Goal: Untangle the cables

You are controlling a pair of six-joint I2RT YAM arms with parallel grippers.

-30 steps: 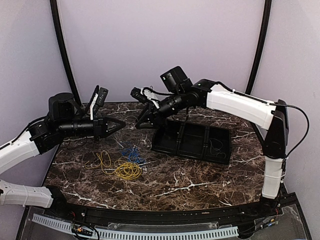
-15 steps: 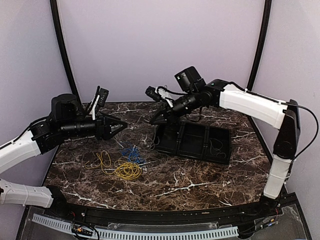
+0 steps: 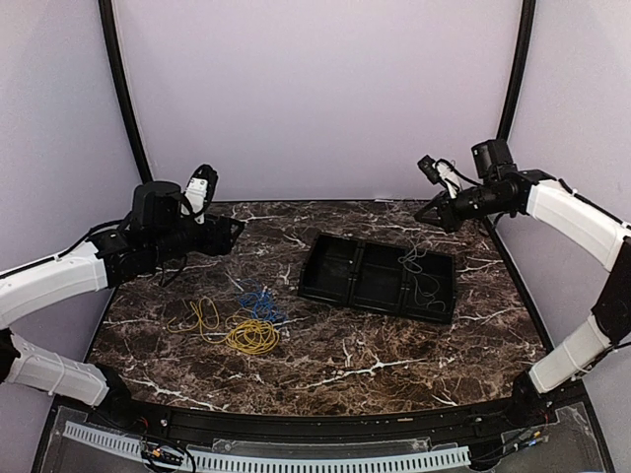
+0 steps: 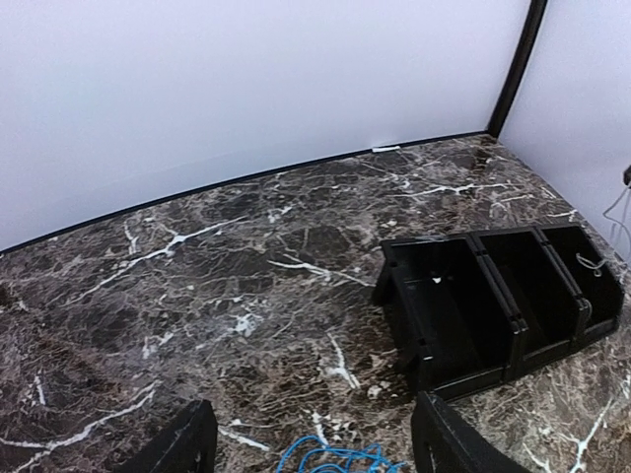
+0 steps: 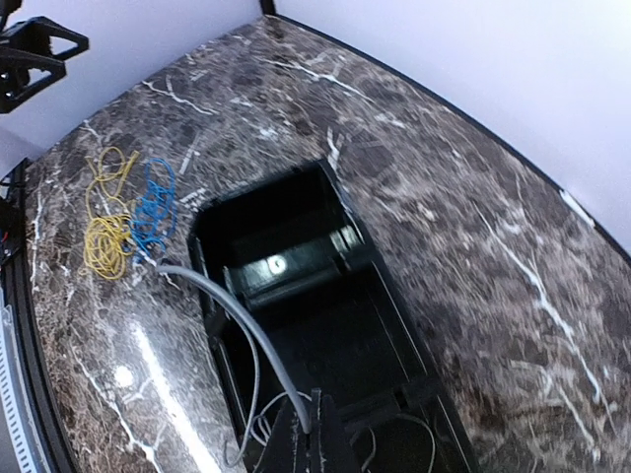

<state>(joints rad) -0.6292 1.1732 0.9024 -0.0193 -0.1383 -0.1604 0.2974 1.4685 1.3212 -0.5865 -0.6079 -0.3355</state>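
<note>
Yellow cable, blue cable, two grey cables: four; one tray

Top external: high above the near edge, looking down over the whole dark brown marble tabletop | left wrist: high, facing the pale back wall | right wrist: high, angled steeply down | all three share the black three-compartment plastic tray and the blue wire coil

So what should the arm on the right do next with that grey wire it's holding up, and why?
Probably lower the right gripper a little and open it. It is shut on a grey cable, which hangs down with its loose end in the air above the black tray, apart from the blue cable and the yellow cable.
</note>
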